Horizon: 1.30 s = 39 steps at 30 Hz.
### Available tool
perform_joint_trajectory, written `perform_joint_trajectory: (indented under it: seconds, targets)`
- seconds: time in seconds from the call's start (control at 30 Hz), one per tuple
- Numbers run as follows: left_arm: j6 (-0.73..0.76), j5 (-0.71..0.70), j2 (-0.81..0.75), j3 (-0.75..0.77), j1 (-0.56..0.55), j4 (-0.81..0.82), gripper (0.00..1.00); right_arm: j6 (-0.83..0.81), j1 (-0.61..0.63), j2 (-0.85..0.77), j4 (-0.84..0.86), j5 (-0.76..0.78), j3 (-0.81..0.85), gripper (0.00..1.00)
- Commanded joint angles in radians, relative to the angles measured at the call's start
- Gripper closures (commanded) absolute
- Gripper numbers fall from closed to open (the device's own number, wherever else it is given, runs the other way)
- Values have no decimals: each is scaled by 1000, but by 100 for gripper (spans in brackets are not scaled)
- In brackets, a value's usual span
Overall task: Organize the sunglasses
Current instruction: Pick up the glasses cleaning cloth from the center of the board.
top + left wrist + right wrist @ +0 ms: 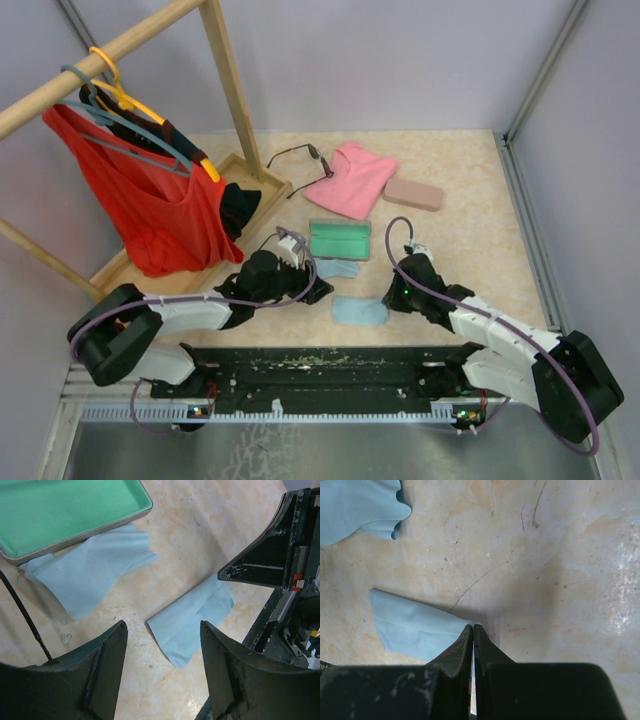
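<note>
The right gripper (473,628) pinches only the edge of the blue cloth (415,630) at its jaw tips, so it could slip free, while the left gripper (162,627) hangs spread and empty.

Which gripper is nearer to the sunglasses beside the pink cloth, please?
Left. The left gripper sits straight back from the sunglasses, toward the robot; the right gripper is farther, rightward, at the folded blue cloth.

Bright, even light, soft shadows, faint glare on the tabletop (620,570), mostly sharp focus.
</note>
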Motion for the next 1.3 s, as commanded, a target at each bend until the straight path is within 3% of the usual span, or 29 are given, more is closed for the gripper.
perform_joint_trajectory:
  seconds: [0.0, 0.2, 0.4, 0.83, 1.27]
  targets:
    - [2, 48, 2, 56, 8, -25, 35, -11, -11, -1, 53, 3, 42, 100]
    - [34, -71, 61, 151, -54, -187, 43, -7, -11, -10, 45, 17, 35, 100]
    - [-17, -207, 150, 242, -130, -317, 57, 0, -12, -19, 48, 20, 30, 100]
    - [-56, -432, 288, 390, -229, -533, 54, 1, -12, -21, 55, 14, 20, 100]
    - [-52, -499, 345, 434, -279, -633, 53, -1, -12, -23, 63, 11, 14, 100]
